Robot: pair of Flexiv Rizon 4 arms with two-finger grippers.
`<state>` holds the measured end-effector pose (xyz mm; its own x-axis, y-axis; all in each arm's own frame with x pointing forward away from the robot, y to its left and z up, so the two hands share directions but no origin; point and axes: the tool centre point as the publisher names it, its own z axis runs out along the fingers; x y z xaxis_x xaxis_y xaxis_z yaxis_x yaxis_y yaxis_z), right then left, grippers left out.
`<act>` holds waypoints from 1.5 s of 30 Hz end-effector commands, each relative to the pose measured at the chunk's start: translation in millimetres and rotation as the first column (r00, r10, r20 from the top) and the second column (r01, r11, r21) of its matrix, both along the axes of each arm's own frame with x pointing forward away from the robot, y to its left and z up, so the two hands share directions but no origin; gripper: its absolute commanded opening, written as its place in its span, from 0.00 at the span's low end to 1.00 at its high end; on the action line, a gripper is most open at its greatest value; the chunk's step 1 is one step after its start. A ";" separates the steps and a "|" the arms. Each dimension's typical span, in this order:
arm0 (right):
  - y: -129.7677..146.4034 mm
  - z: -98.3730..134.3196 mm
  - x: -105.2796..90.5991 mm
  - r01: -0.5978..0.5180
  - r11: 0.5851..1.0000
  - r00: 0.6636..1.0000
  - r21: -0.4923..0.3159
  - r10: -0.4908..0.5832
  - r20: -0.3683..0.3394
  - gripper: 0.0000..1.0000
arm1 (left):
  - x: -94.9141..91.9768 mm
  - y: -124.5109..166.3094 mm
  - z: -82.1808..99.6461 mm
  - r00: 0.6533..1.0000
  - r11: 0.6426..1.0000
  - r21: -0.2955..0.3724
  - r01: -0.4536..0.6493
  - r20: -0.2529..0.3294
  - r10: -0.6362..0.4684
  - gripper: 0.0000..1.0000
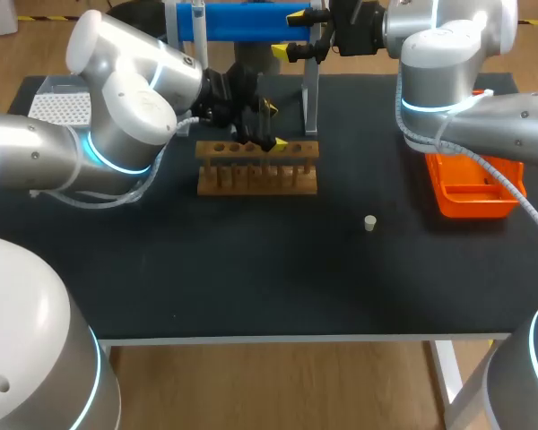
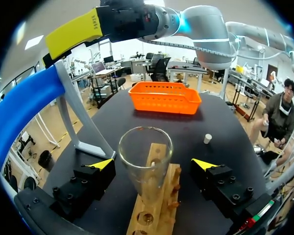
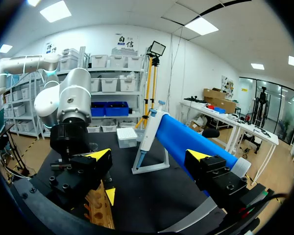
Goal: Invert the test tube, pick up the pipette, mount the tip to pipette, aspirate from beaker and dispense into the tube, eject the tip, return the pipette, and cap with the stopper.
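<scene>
Left wrist view, upright test tube (image 2: 145, 161), untouched within left end effector (image 2: 152, 164)

Black table (image 1: 251, 269), orange basket (image 1: 466, 202) (right side), wooden rack (image 1: 256, 179) toward the back

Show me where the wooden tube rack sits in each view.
Head view: wooden tube rack mid-table, beneath the left gripper.
Left wrist view: rack under and between that gripper's open fingers, holding a glass tube.
Right wrist view: rack beside the right gripper, under the left arm.
Shared landmark: the blue cylinder.
</scene>
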<state>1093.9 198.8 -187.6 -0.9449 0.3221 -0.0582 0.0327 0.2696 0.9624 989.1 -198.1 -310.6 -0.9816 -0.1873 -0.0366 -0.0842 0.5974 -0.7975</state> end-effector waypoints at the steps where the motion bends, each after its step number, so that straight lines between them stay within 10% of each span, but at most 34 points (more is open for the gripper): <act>1: 0.1 -0.3 0.8 -0.001 1.000 1.000 -0.001 0.001 0.000 1.00 | -1.3 1.4 1.3 1.000 1.000 0.000 0.001 0.000 -0.001 1.00; 22: -2.0 4.1 -1.8 0.005 1.000 1.000 -0.007 -0.005 0.013 1.00 | -1.3 1.4 1.3 1.000 1.000 0.000 0.001 0.000 -0.001 1.00; 45: -182.4 -13.9 -135.5 0.073 0.993 0.995 -0.092 -0.066 0.079 1.00 | -1.3 1.4 1.3 1.000 1.000 0.000 0.001 0.000 -0.001 1.00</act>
